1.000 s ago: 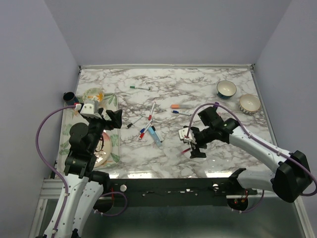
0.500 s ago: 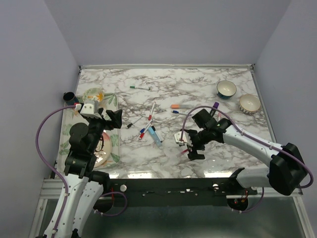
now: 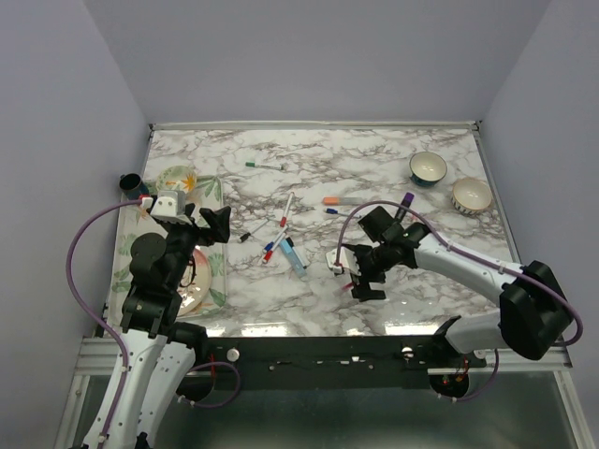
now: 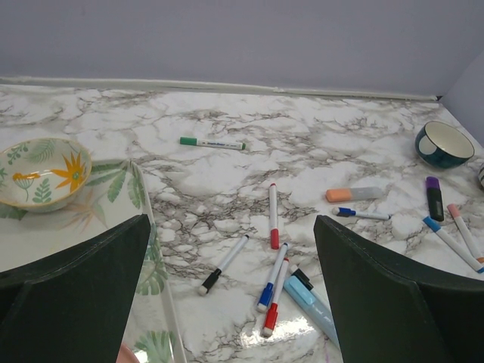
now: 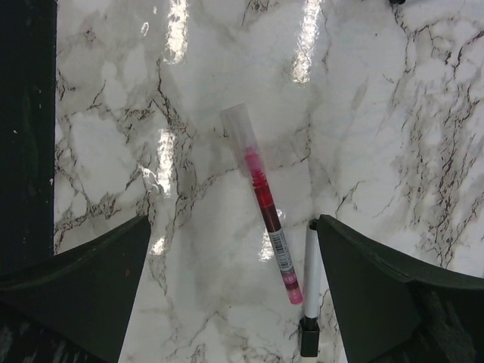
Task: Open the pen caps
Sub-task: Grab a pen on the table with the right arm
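Several capped pens lie scattered mid-table (image 3: 281, 238). My right gripper (image 3: 360, 276) (image 5: 233, 221) hangs open just above a red pen (image 5: 265, 204) with a clear cap (image 5: 237, 127). The pen lies between its fingers, nearer the right one. Beside it lies a white pen (image 5: 310, 265) with a black cap (image 5: 307, 336), close against the right finger (image 5: 378, 295). My left gripper (image 3: 208, 224) (image 4: 231, 221) is open and empty, raised by the tray. It looks over pens with a red cap (image 4: 274, 239), a black cap (image 4: 209, 281) and a blue cap (image 4: 264, 295), and a green pen (image 4: 213, 143).
A floral tray (image 3: 217, 273) at the left holds a floral bowl (image 4: 41, 172) and a plate (image 3: 195, 292). Two bowls (image 3: 428, 168) (image 3: 471, 195) stand at the back right. An orange highlighter (image 3: 342, 200), a light blue highlighter (image 4: 314, 302) and a purple marker (image 4: 434, 198) also lie on the marble.
My right gripper has shifted a little to the left over the red pen, still open. The left arm has not moved.
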Controlling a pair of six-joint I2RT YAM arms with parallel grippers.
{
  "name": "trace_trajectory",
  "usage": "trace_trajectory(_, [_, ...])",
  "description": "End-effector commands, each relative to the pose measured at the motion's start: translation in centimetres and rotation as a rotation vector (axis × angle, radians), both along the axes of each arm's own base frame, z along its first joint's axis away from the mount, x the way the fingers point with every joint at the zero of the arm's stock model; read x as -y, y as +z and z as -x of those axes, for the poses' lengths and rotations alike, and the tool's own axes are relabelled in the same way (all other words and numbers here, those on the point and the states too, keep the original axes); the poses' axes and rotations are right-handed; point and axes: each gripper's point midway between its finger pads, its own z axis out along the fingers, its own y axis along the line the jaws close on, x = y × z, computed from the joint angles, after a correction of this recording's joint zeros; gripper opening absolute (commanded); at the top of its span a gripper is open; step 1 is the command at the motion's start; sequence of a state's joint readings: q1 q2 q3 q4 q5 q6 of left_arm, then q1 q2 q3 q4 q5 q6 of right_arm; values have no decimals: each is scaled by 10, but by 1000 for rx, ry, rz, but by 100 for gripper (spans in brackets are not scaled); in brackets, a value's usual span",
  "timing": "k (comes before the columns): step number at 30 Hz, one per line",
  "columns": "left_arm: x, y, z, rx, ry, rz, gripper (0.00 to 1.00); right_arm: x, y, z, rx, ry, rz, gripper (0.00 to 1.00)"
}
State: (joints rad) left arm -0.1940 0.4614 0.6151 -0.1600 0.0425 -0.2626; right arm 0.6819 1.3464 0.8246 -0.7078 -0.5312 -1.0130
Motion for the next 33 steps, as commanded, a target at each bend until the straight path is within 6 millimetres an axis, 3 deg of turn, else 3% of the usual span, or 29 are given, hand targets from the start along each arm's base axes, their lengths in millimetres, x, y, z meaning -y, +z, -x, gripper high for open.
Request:
trace_trajectory(1, [2,13,3,38,-15,7,99,-1,-7,-11,31,-22,32,98])
trace_trajectory(10, [2,13,3,39,-15,7,99,-15,-18,-12,21,3,71,78])
trace_trajectory(18, [2,13,3,40,-17,4,99,-20,-35,-20,43,3,171,51])
trace_trajectory(33, [3,13,4,41,-20,7,99,-7,-52,-17,97,47,255,38])
